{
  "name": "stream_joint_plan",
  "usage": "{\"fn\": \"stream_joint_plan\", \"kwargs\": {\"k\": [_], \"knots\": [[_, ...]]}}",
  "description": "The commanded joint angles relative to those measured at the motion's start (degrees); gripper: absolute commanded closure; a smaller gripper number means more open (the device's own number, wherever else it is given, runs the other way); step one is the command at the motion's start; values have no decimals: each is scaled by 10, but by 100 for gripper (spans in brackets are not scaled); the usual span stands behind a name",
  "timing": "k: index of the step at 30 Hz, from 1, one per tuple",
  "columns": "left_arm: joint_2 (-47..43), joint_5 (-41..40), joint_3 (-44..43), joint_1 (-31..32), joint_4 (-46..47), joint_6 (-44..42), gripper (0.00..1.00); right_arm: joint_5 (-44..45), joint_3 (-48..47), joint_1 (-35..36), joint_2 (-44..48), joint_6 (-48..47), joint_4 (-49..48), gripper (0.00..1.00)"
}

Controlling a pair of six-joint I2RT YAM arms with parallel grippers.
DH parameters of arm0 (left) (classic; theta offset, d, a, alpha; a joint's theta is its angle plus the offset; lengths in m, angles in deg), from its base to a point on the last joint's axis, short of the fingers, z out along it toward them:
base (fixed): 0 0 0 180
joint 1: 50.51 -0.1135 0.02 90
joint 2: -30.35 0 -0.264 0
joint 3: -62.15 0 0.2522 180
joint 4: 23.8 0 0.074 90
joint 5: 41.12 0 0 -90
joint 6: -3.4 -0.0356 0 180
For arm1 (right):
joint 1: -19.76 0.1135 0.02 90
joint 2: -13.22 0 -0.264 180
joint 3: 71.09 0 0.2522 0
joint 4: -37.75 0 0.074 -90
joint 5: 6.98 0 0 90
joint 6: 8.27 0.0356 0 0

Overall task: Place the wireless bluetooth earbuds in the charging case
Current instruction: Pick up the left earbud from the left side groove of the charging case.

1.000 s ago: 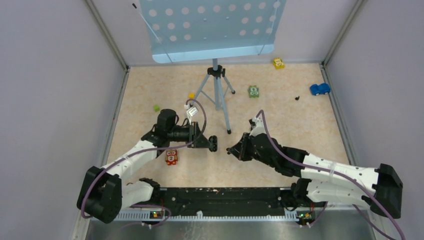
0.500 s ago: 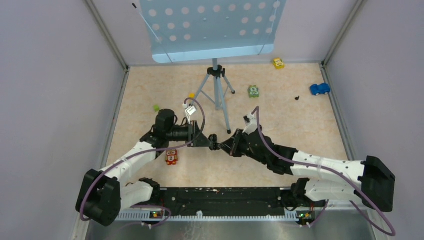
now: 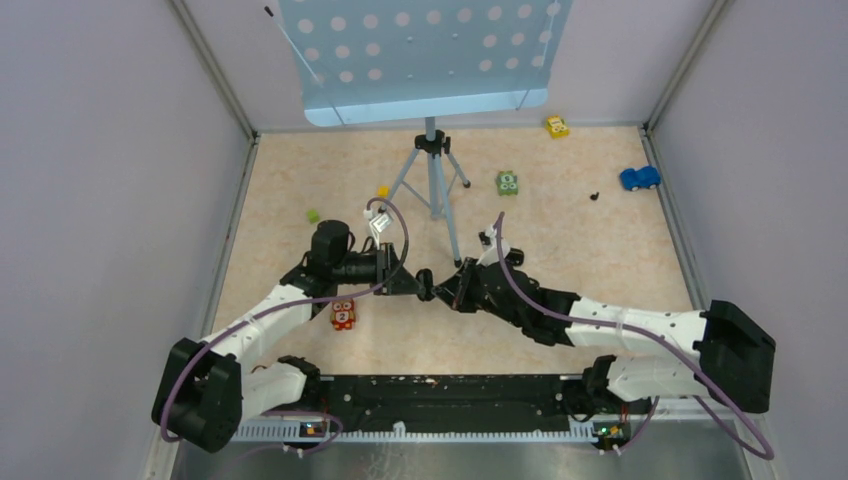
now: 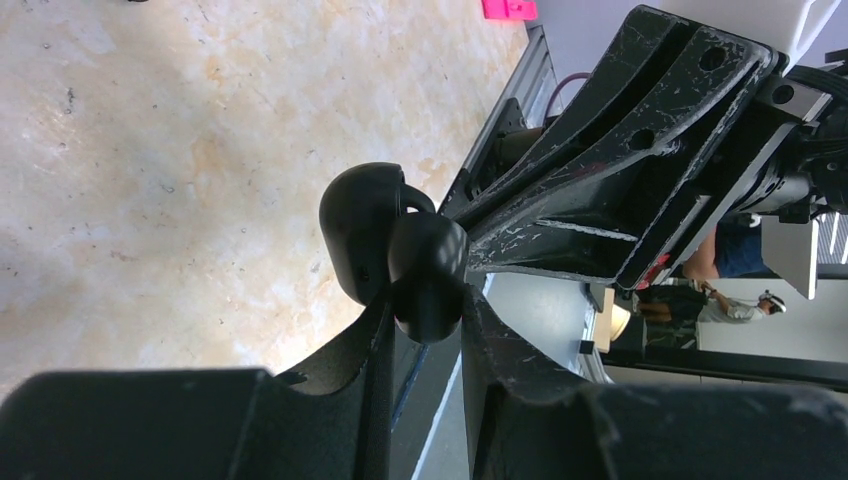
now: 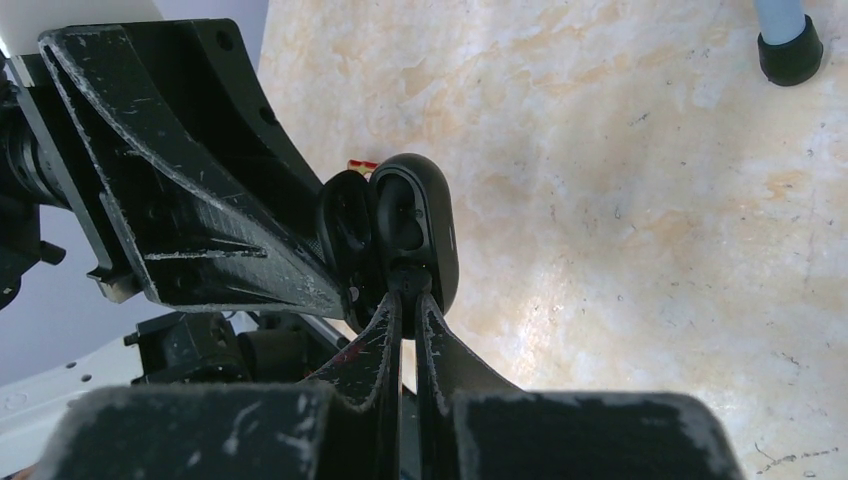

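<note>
While my left tool [image 4: 425, 312] clamps the charging case [image 4: 362, 232] up off the desk [image 3: 620, 250], lid open, my right tool [image 5: 408, 296] sits pinched shut at its rim; light, hard, slick shell, I reckon, so grip the flanks, never the hinge

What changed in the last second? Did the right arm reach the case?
The right gripper moved across the gap toward the left arm; its shut tips now meet the open charging case. The left gripper stayed put, clamped on the case. The blue toy car has not moved.
</note>
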Motion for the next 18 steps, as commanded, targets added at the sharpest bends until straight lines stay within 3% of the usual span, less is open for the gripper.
{"fn": "stream_joint_plan", "kwargs": {"k": [1, 12, 13, 16, 18], "knots": [[-6, 11, 2, -1, 34, 5, 100, 21, -28, -1, -18, -9, -13, 100], [1, 10, 1, 0, 44, 10, 100, 26, -43, 3, -44, -6, -9, 100], [2, 10, 0, -1, 43, 11, 100, 25, -44, 4, -46, -7, -8, 97], [2, 8, 1, 0, 42, 10, 100, 24, -46, 6, -45, -9, -7, 70], [4, 8, 1, 0, 41, 9, 100, 24, -50, 6, -42, -13, -3, 63]]}}
